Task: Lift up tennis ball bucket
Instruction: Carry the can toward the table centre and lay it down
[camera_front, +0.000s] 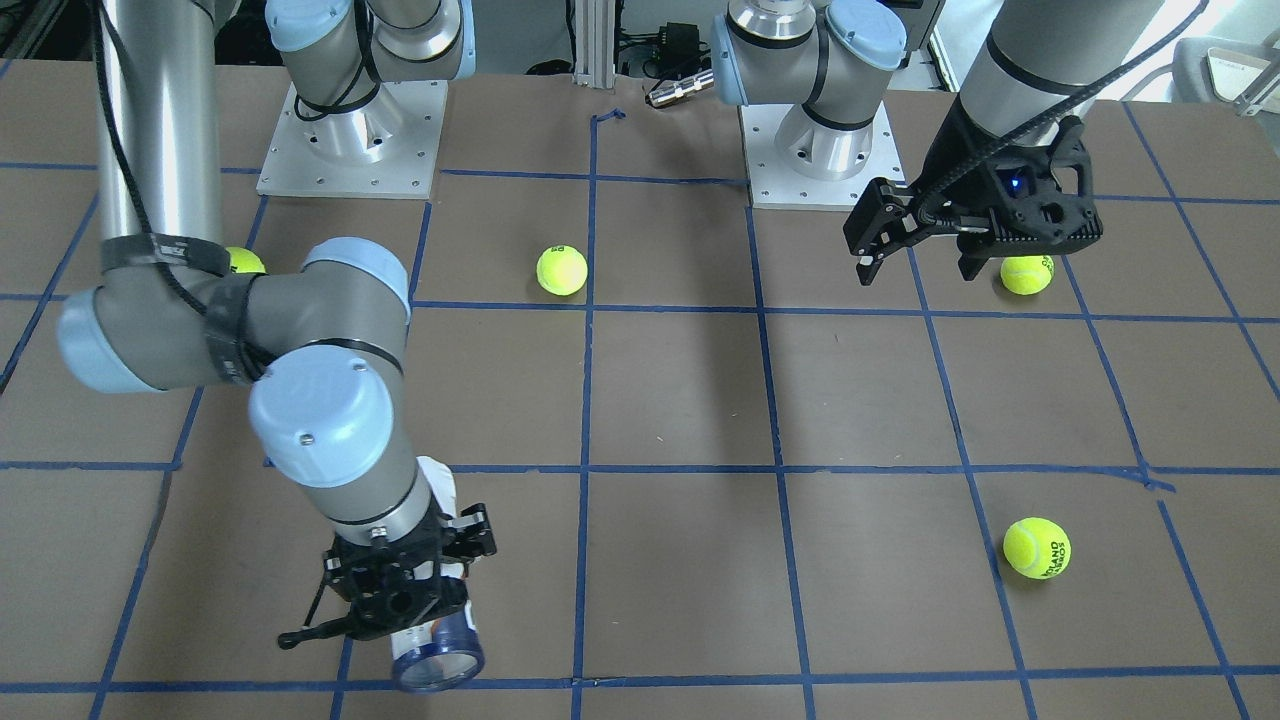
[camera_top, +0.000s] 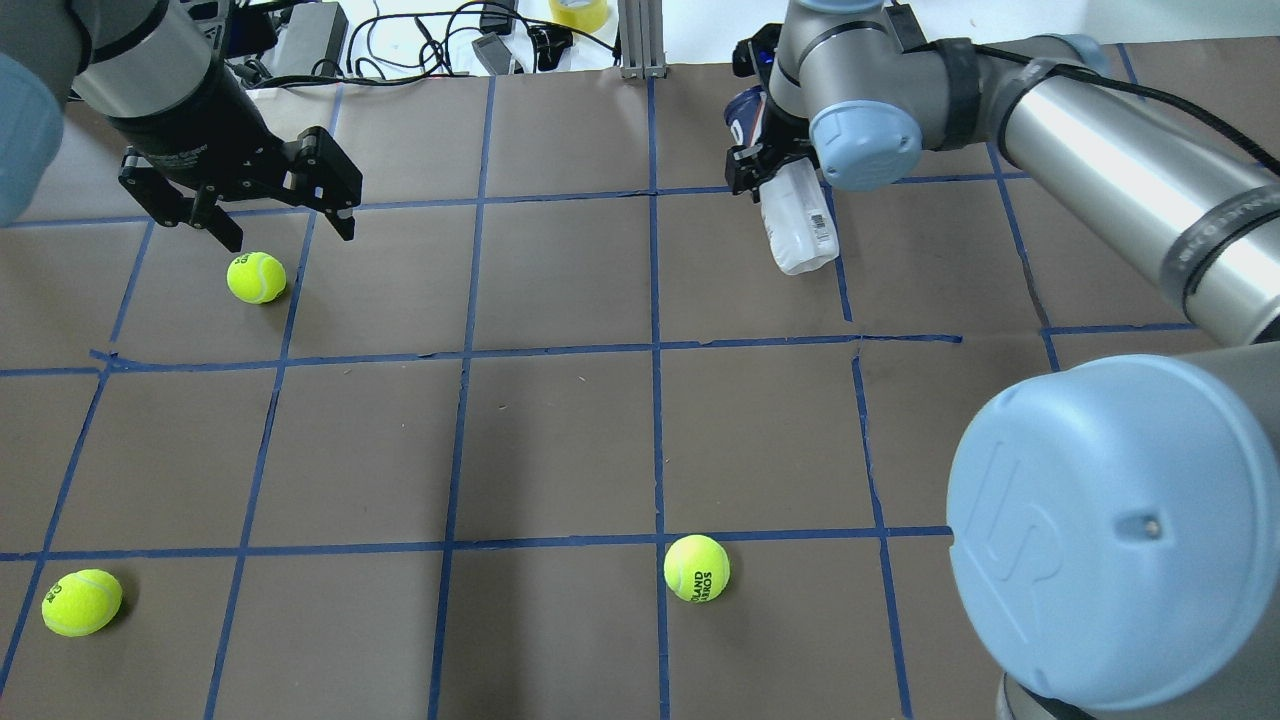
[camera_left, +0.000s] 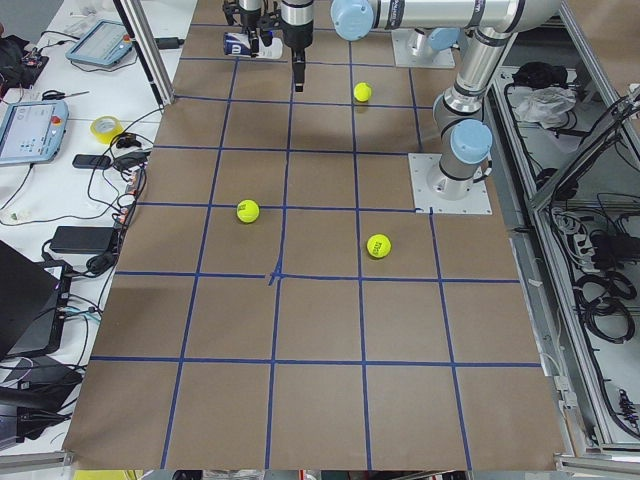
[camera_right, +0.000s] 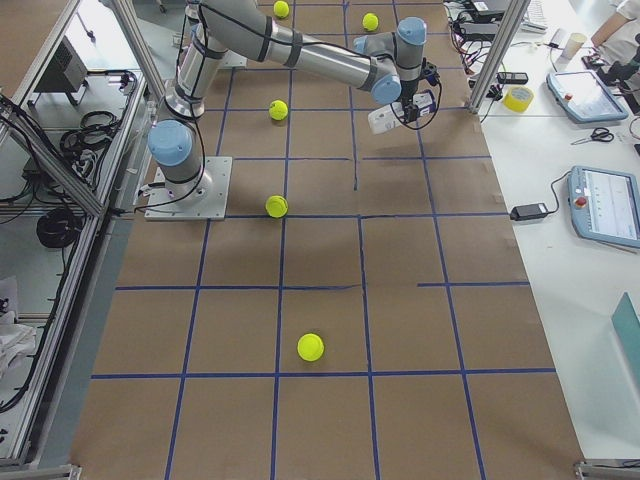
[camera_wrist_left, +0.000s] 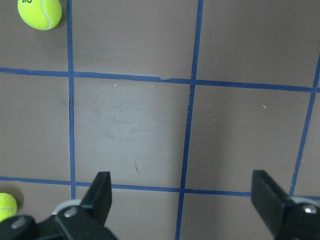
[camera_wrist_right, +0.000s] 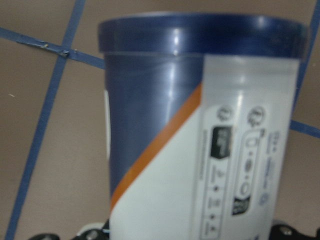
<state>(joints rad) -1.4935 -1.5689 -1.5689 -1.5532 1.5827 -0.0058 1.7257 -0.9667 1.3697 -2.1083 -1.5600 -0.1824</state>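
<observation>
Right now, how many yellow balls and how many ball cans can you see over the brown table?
Tennis balls: 5
Tennis ball bucket: 1
Total: 6

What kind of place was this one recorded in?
Most likely a robotics lab workcell: two arms bolted by base plates to a table gridded with blue tape, and teach pendants on the side bench. The right gripper grips the tennis ball bucket.
</observation>
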